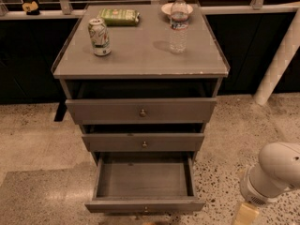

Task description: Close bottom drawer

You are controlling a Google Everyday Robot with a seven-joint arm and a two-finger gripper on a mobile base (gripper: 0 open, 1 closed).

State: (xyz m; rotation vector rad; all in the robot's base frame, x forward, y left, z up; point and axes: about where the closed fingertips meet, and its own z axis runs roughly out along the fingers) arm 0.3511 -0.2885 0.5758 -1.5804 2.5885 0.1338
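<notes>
- Grey-brown wooden three-drawer cabinet [140,60]: plain matte grey top.
- Slim-fronted wooden bottom drawer [144,204]: grey-brown front, plain darker grey inside, dull metal knob.
- Printed drink can [100,36] on the cabinet: white with green.
- Flat snack packet [119,16] on the cabinet: green.
- Clear plastic water bottle [178,25] on the cabinet: white cap.
- Speckled stone floor [37,139] around the cabinet: beige with dark flecks.
- Gripper [246,214], lower right of the cabinet: pale tan, below a white rounded robot arm [276,172].

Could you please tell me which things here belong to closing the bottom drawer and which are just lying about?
For the job:
bottom drawer, standing wide open
gripper, low at the right, apart from the drawer

Just lying about, on the cabinet top:
soda can
water bottle
green packet
small dish
</notes>
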